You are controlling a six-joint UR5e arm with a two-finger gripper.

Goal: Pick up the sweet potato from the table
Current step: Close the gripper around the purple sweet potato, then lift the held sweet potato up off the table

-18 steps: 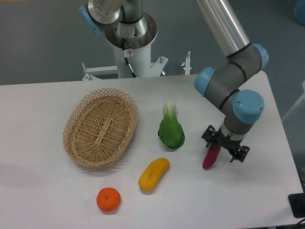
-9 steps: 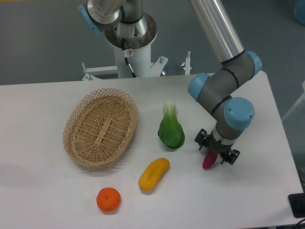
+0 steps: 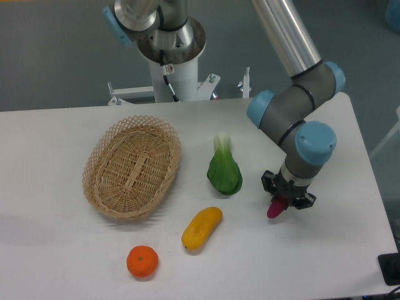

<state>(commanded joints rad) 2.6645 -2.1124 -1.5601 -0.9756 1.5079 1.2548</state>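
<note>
Where the white desk (image 3: 56, 262) fills most of the view, its matte top reaches from the left edge to a right edge that slants down past the arm, and behind its far edge lies a grey floor with the robot's white pedestal (image 3: 173, 59) standing at the middle. A dark object (image 3: 390, 269) pokes in at the near right corner, just off the desk.

On the left half sits an oval wicker basket (image 3: 100, 162), with only its woven bottom showing inside. Right of it, near the middle, lies a green leafy vegetable (image 3: 224, 170) with its pale stalk pointing far. Nearer the camera lie a yellow-orange oblong fruit (image 3: 202, 228) and, to its left, a round orange (image 3: 142, 261), apart from each other and from the basket.

The arm bends down over the right side of the desk, and its hand (image 3: 286, 199) points down onto the sweet potato (image 3: 274, 209), which lies right of the green vegetable and well in from the right edge. The black fingers sit on either side of its far end, only the magenta near tip showing below them; they are closed on it. Bare white surface runs along the near edge and between the sweet potato and the right edge.
</note>
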